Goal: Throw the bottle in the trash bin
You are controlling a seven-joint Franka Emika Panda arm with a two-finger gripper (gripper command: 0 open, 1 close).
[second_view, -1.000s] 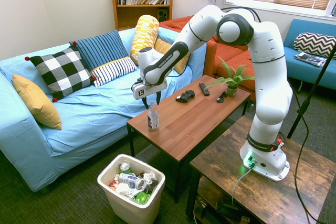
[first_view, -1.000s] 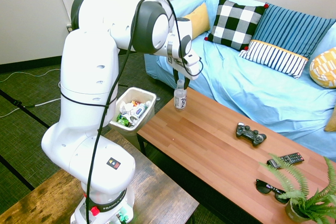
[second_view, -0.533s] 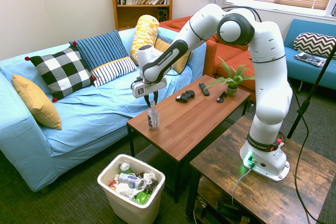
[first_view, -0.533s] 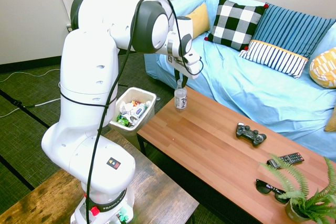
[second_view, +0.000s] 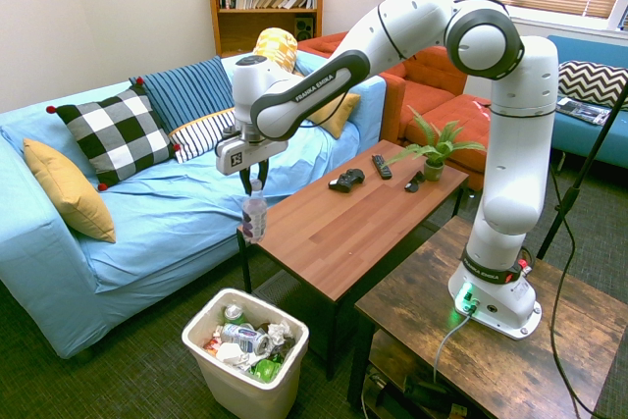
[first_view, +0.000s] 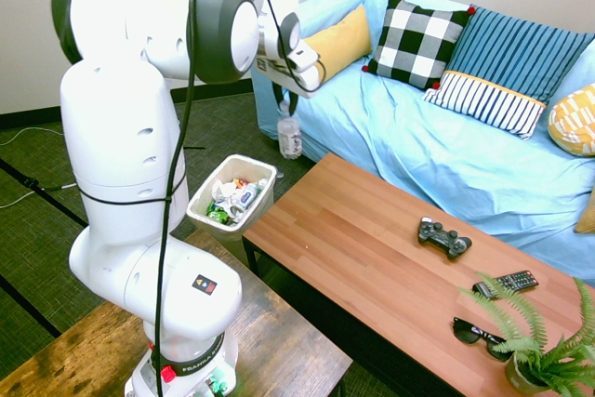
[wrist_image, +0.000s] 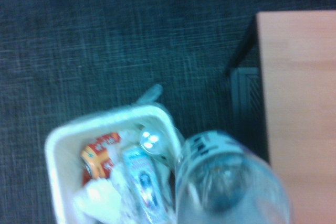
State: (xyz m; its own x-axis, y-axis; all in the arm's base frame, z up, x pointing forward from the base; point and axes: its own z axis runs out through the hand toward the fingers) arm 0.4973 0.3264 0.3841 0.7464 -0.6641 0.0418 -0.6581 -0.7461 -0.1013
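- Pincer (second_view: 255, 182) points straight down, clamped tight on the neck of the bottle (second_view: 254, 218); bottle hangs upright below it, off any surface.
- Bottle (first_view: 290, 135) is in the air past the short end of the tabletop (second_view: 343, 218), on the sofa side. It's higher than the trash bin (second_view: 245, 350) & not directly over it in the ext. views.
- Wrist view: bottle (wrist_image: 231, 182) blurred, seen from above, label w/ dark print; bin (wrist_image: 58, 150) beside it on dark carpet, tabletop edge (wrist_image: 299, 103) alongside.
- Trash bin (first_view: 234, 194) white, sits on the floor near the tabletop corner. Already holds rubbish: crumpled white bits, a green item, a can, packets.
- Tabletop (first_view: 372, 258) carries a black game controller (first_view: 443, 236), a remote (first_view: 505, 283), sunglasses (first_view: 479, 335) & a potted fern (first_view: 544, 341), all toward the far end, well apart from the bottle.
- Light-blue sofa (second_view: 147, 213) behind, w/ checked cushion (second_view: 115, 133), striped cushion (second_view: 191, 92) & a mustard one (second_view: 64, 188).
- Bookshelf (second_view: 263, 2) against the back wall.
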